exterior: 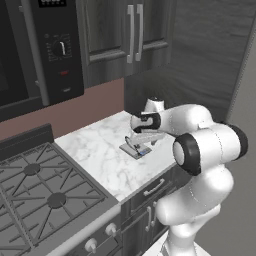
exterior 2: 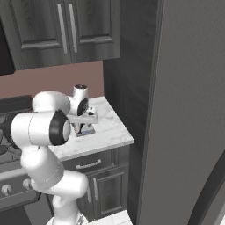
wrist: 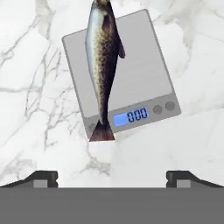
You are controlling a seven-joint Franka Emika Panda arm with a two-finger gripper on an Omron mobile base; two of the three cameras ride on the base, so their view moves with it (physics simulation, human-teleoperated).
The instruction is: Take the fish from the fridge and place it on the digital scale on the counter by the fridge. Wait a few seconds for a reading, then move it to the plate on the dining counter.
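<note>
From where I'm driving this, the scale (wrist: 124, 74) sits on the counter (exterior: 100, 150), toward its right half and nearer the front edge than the wall. The fish (wrist: 103, 65) lies on the scale, along its left side, with the tail hanging off the display edge onto the counter and the head reaching past the far edge. My gripper (wrist: 112, 177) hangs above it, fingers spread wide, touching neither. The stove (exterior: 40, 185) is just left of the counter. The fridge (exterior 2: 184, 110) stands right of it. Cabinets (exterior 2: 66, 30) hang above the counter.
</note>
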